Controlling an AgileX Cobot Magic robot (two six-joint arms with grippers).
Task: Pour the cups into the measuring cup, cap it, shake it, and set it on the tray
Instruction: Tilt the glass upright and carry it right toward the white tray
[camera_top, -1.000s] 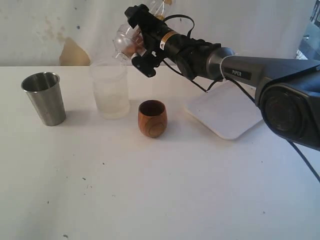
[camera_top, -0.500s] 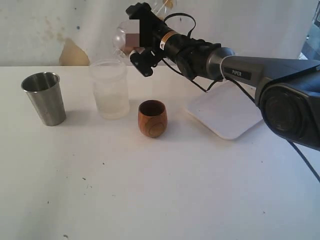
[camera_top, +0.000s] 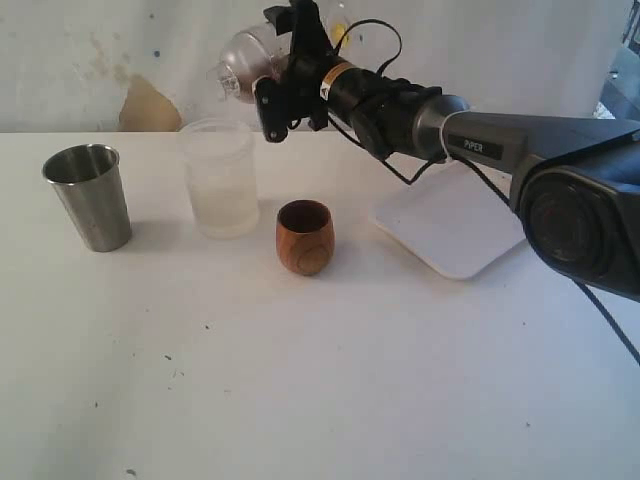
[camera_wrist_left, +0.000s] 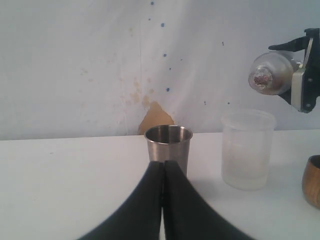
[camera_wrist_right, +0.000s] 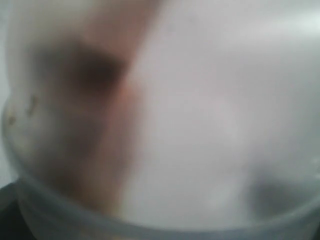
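My right gripper (camera_top: 283, 65) is shut on the clear measuring cup (camera_top: 240, 62), holding it on its side in the air above and behind the frosted white plastic cup (camera_top: 220, 180). The left wrist view shows the measuring cup's mouth end-on. In the right wrist view the measuring cup (camera_wrist_right: 200, 125) is a close blur that hides the jaws. The steel tumbler (camera_top: 89, 197) stands at the left and the wooden cup (camera_top: 304, 237) in the middle. My left gripper (camera_wrist_left: 163, 167) is shut on nothing, well short of the steel tumbler (camera_wrist_left: 168, 145).
The white tray (camera_top: 450, 225) lies on the table to the right of the wooden cup, under the right arm. The frosted cup (camera_wrist_left: 248, 150) stands between the steel tumbler and the wooden cup (camera_wrist_left: 314, 180). A wall rises behind the table.
The right gripper has turned the measuring cup, from tilted downward over the frosted cup to lying sideways. The cups on the table have not moved.
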